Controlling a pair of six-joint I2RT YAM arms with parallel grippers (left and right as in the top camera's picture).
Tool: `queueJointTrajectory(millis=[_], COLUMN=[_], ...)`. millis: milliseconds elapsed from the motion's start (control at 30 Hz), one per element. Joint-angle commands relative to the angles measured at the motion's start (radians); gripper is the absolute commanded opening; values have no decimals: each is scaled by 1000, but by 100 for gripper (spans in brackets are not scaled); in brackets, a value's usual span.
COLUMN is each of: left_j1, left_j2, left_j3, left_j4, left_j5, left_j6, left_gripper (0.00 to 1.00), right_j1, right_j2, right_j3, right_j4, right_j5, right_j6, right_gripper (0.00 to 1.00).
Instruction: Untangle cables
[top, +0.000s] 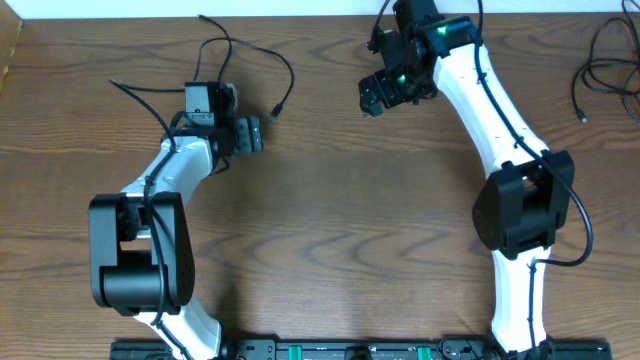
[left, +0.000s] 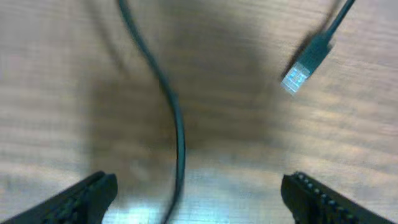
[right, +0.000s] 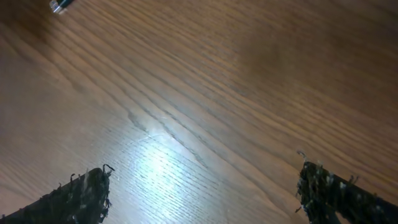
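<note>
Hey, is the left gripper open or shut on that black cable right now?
Open. The left gripper has its fingers far apart, and the black cable lies loose between them, touching neither.

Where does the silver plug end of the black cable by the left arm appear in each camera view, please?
Overhead: the plug end lies upper left of centre, just beyond the left gripper.
Left wrist: upper right, past the open fingers.
Right wrist: a silvery tip in the top-left corner may be it; I cannot tell.
Shared landmark: the wood-grain table.
</note>
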Motion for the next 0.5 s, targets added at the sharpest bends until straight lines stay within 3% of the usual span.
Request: queueJointTrajectory(millis=[0,100,267,467], left_j1=[1,-3,-39,-105], left_j2=[-115,-224,-429,-575], left_j3=[9,9,9,9], left_j4=[-90,-179,-310,-404], left_j5=[-14,-3,83,84], left_j6=[32,72,235,239], left_gripper=[91,92,98,98], right_j1=[-26,-36,-58,-68], right_j2=[13,13,13,-6], right_j3=[-6,-6,-6,-6], right_j4=[-9,-8,-9,-9], right_j5=[-52,-67,-68,-68], right_j6=[11,13,71,178], right_gripper=[96,96,96,95])
